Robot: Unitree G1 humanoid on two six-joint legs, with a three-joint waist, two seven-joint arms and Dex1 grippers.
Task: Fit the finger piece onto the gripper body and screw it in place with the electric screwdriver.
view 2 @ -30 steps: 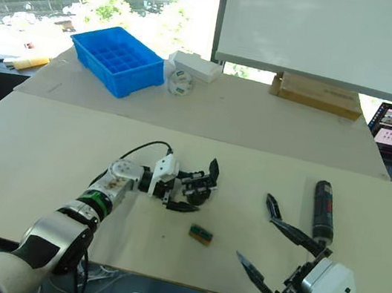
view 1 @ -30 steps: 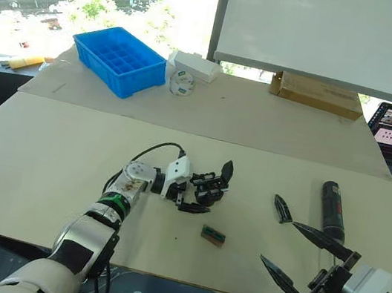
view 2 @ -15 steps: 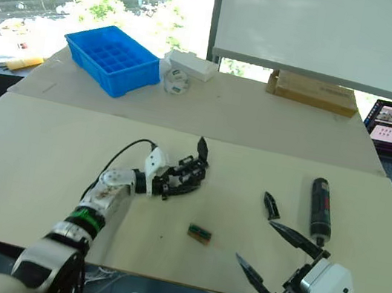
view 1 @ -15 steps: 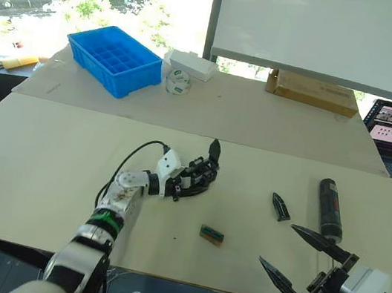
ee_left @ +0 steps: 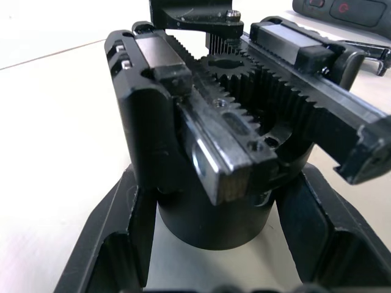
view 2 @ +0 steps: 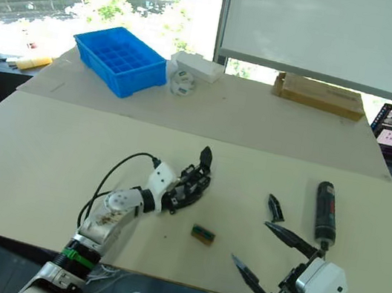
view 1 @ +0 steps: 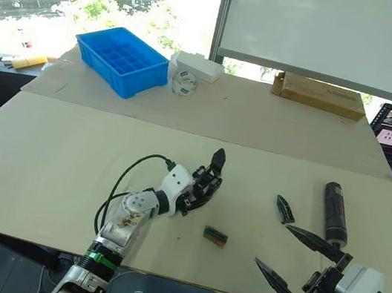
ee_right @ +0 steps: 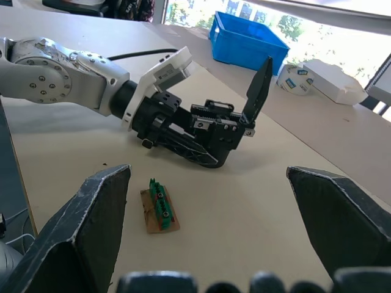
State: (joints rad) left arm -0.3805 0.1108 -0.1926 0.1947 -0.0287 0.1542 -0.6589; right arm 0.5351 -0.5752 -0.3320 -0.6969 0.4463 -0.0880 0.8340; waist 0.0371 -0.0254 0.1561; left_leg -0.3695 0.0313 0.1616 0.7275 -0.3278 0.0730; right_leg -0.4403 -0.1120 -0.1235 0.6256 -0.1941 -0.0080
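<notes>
the left gripper [view 1: 191, 200] is clamped on the gripper body [view 1: 205, 182], apparently lifted just clear of the table [view 1: 43, 159], its one finger pointing up. the right gripper [view 1: 295, 262] hangs with its fingers wide apart at the table's near edge. the finger piece [view 1: 285, 209] lies beside the electric screwdriver [view 1: 333, 212], just beyond that gripper. a small green-and-tan block [view 1: 215, 235] lies between both arms.

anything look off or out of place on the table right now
Nothing spilled or broken. The gripper body sits tilted in the left gripper, one finger up. The finger piece and screwdriver lie loose near the open right gripper.
</notes>
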